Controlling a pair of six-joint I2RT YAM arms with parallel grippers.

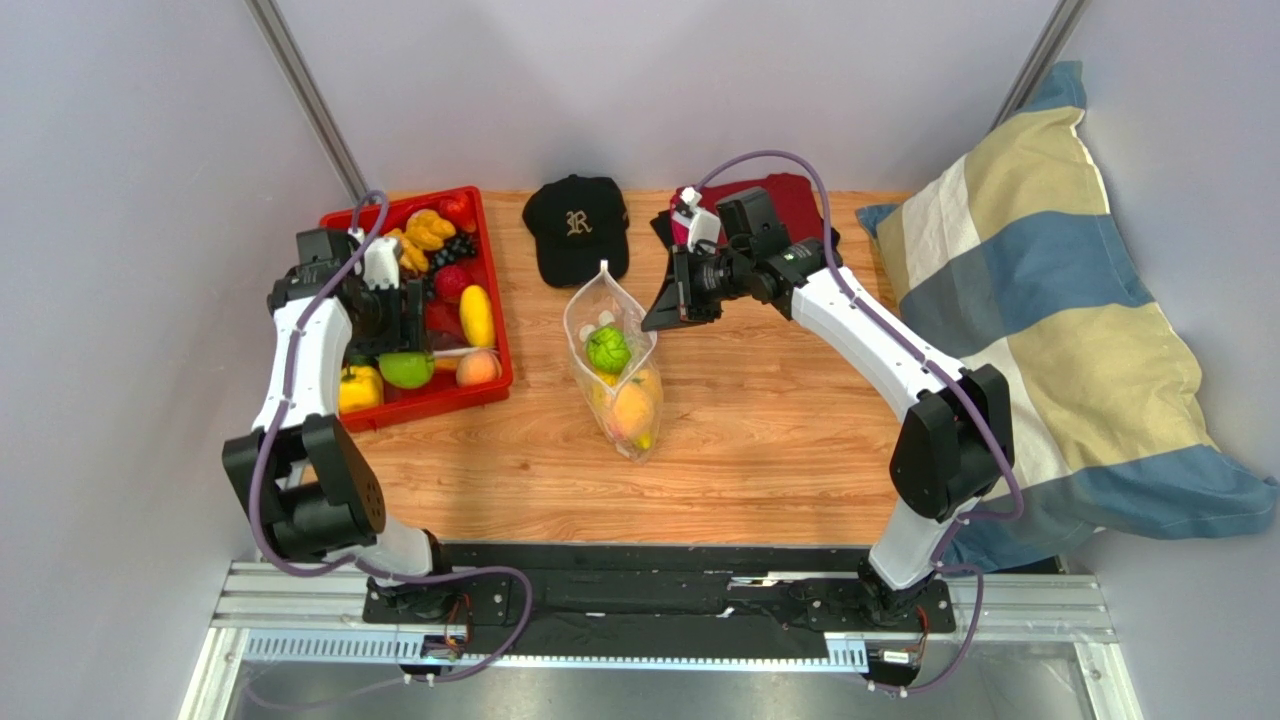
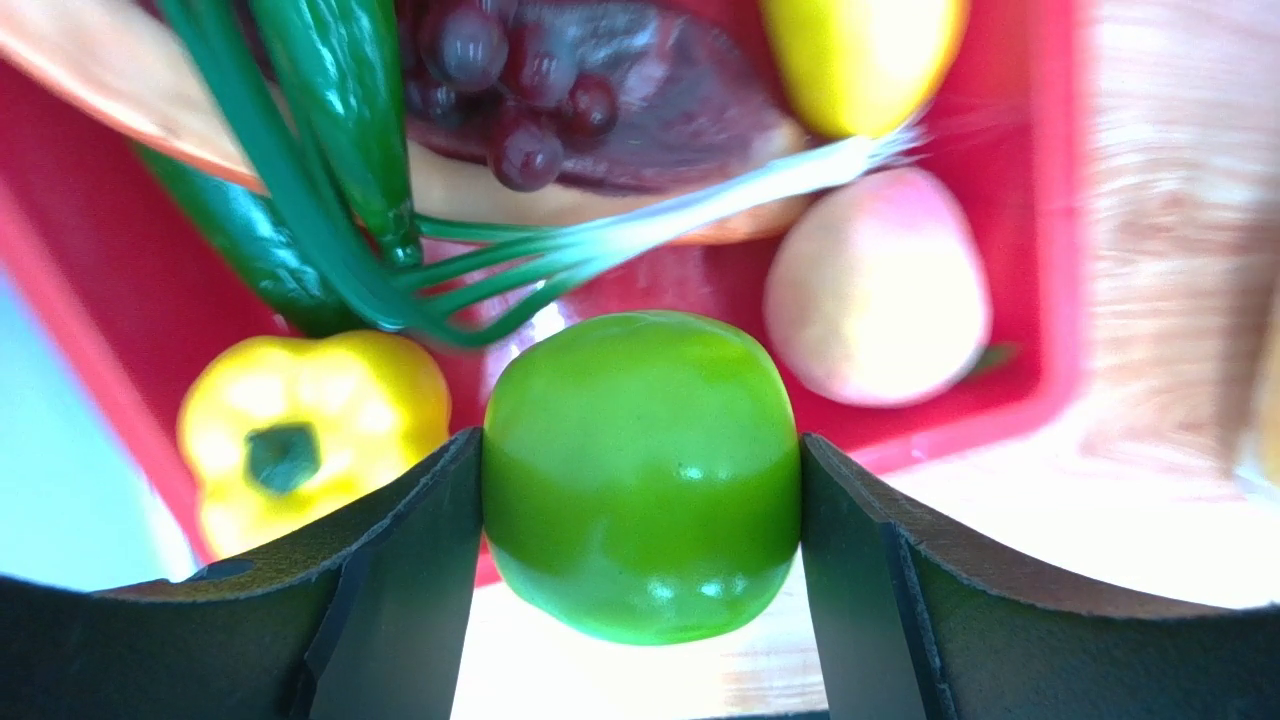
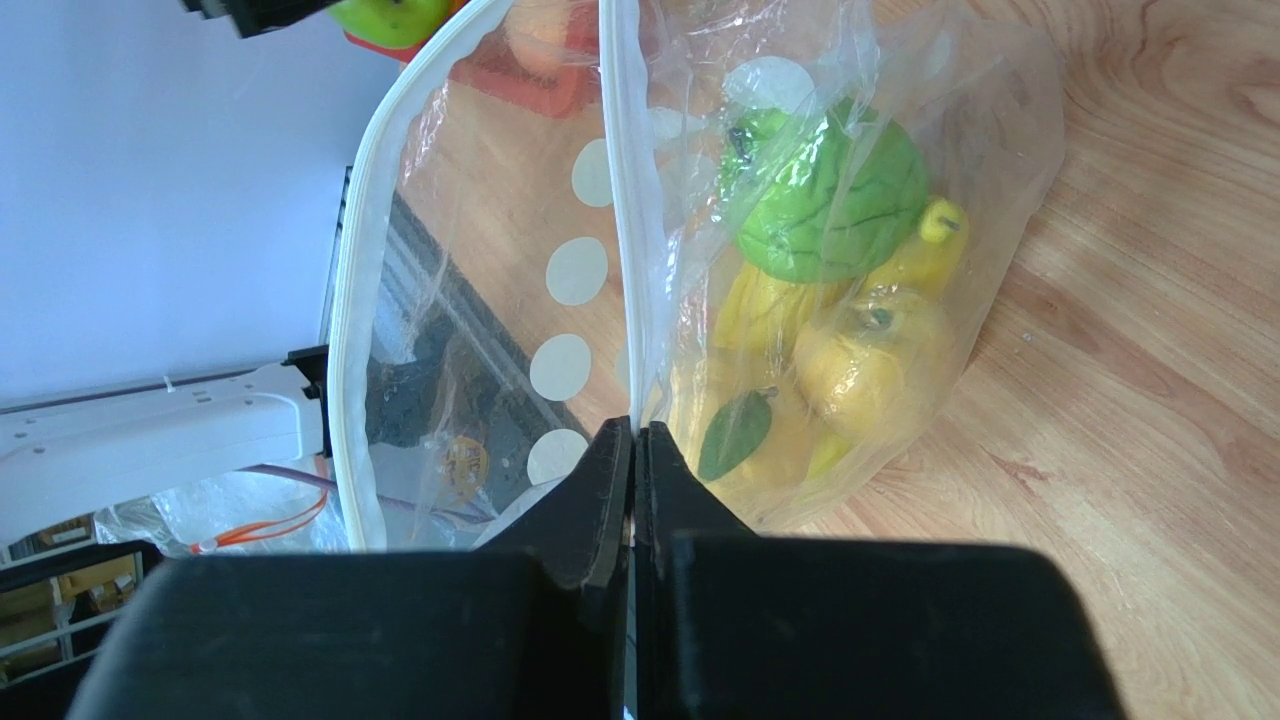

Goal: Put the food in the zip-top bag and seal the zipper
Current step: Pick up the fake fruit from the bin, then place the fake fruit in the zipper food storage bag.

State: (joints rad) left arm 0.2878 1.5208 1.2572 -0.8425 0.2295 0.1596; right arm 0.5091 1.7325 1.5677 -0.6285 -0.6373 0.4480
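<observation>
The zip-top bag point(image 1: 616, 375) stands open on the wooden table, clear with pale dots. It holds a green fruit point(image 3: 827, 195) and yellow fruits point(image 3: 872, 360). My right gripper point(image 1: 663, 312) is shut on the bag's rim, pinching the white zipper point(image 3: 356, 300) strip at its fingertips point(image 3: 633, 443) and holding the mouth up. I cannot make out the slider tab. My left gripper point(image 1: 400, 357) is shut on a green round fruit point(image 2: 642, 473) over the front of the red tray point(image 1: 436, 408). More food lies in the tray: a yellow pepper point(image 2: 308, 428), a peach fruit point(image 2: 879, 285), a plump yellow oval fruit.
A black cap point(image 1: 576, 225) lies behind the bag, with a dark red cloth point(image 1: 789, 203) behind my right wrist. A striped pillow point(image 1: 1052, 300) fills the table's right side. Green onion and grapes point(image 2: 511, 75) crowd the tray.
</observation>
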